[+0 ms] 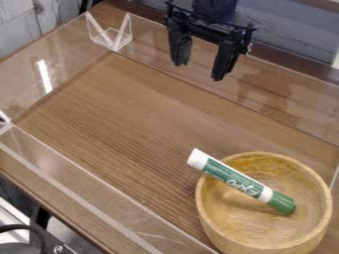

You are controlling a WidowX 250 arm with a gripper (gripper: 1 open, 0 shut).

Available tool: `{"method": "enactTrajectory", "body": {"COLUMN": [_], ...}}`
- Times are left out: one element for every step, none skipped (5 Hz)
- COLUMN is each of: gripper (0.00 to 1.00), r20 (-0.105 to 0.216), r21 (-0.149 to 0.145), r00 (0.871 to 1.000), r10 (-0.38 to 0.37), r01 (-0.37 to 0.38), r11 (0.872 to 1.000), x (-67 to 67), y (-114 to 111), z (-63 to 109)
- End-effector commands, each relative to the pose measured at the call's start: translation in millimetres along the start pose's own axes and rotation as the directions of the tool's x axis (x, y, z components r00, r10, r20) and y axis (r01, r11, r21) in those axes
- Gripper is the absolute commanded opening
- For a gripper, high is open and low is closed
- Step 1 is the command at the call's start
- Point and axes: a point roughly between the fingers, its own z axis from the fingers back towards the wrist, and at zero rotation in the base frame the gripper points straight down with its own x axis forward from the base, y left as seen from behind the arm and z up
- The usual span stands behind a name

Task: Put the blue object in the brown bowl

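Note:
The brown bowl sits at the lower right of the wooden table, round and light brown with a thick rim. The blue object, a slim white tube with green lettering and a dark green end, lies inside it, its white end resting over the bowl's upper-left rim and its green end near the bowl's middle. My gripper hangs at the top centre, far above and to the left of the bowl. Its dark fingers stand apart with nothing between them.
Clear plastic walls fence the wooden table along the front-left and far edges. A small clear folded stand sits at the upper left. A dark cable lies at the bottom left corner.

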Motion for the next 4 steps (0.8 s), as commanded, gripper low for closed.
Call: {"method": "enactTrajectory", "body": {"gripper": [1.0,1.0,1.0,1.0], "r20": [0.006,0.035,0.06,0.083], "r21": [-0.001,-0.01,-0.006,-0.006], "r00": [1.0,0.999,0.997,0.996], "r10": [0.008,0.027,0.041,0.042], "r01": [-0.008,-0.026,-0.04,-0.042], "r11": [1.0,1.0,0.999,0.999], "x": [0.8,0.9,3.0,5.7], "y": [7.1,19.7,31.1,36.8], "z": [-0.8,3.8,9.7,13.2]}}
